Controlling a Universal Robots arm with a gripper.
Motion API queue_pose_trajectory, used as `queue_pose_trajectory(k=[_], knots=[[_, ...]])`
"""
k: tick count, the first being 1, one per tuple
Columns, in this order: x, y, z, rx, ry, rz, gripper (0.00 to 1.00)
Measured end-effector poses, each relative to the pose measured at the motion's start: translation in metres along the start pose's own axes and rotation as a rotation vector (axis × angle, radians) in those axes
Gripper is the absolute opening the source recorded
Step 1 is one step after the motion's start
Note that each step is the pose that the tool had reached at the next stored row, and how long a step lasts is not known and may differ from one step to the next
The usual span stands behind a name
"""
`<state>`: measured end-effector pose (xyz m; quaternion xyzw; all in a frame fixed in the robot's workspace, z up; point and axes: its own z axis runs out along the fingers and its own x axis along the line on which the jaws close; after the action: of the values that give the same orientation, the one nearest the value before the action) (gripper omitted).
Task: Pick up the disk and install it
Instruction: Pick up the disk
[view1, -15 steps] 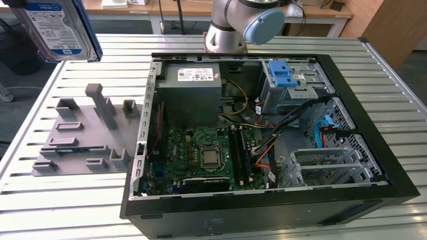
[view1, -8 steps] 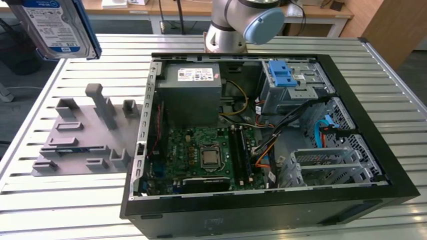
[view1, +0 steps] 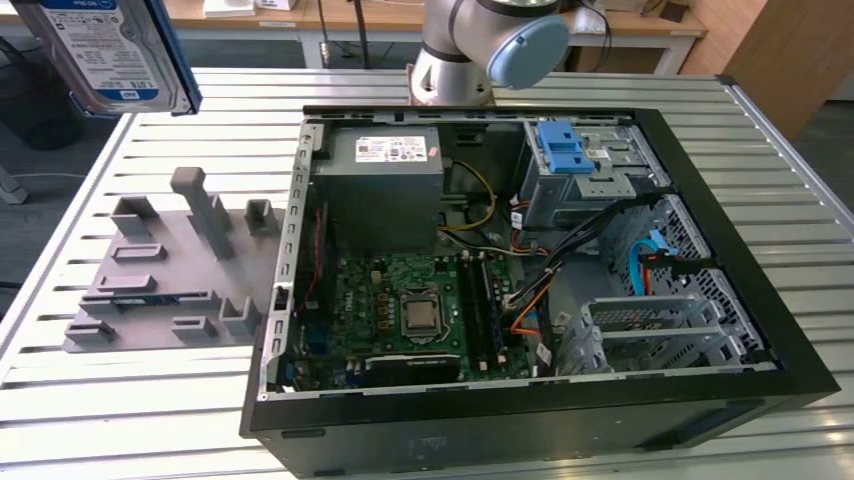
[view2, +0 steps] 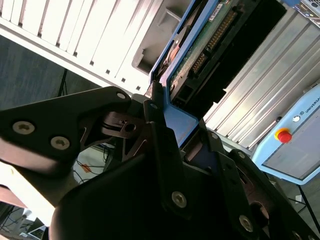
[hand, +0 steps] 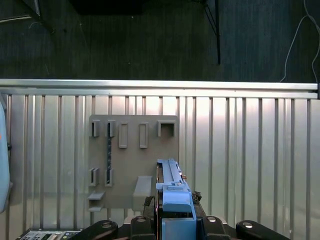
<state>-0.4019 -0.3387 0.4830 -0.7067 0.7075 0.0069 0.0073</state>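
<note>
The disk (view1: 107, 50), silver with a white-and-blue label and a blue carrier, hangs high above the table at the exterior view's far left, over the grey fixture plate (view1: 174, 270). In both wrist views my gripper (view2: 177, 117) is shut on the blue carrier at one end of the disk (view2: 210, 40), whose green circuit-board side faces the second wrist camera. The first wrist view has the disk (hand: 172, 187) edge-on between the black fingers (hand: 150, 202), well above the fixture plate (hand: 132, 160).
An open computer case (view1: 747, 250) lies on the slatted metal table (view1: 134, 400), with a grey power-supply box (view1: 380, 190), motherboard (view1: 414, 310) and a drive cage with a blue latch (view1: 567, 150). The arm's base (view1: 487, 45) stands behind the case.
</note>
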Motion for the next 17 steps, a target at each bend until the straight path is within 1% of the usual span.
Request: queue_pose_trajectory(k=[2, 7, 9, 13, 17], knots=[[0.0, -0.0003, -0.0001, -0.0001, 0.0, 0.0, 0.36], [0.0015, -0.0036, -0.0001, -0.0001, 0.0, 0.0, 0.36], [0.0032, -0.0047, -0.0001, -0.0001, 0.0, 0.0, 0.36], [0.0091, -0.0066, -0.0003, -0.0001, 0.0001, 0.0, 0.36], [0.0113, -0.0098, -0.0002, 0.0, 0.0, 0.0, 0.36]])
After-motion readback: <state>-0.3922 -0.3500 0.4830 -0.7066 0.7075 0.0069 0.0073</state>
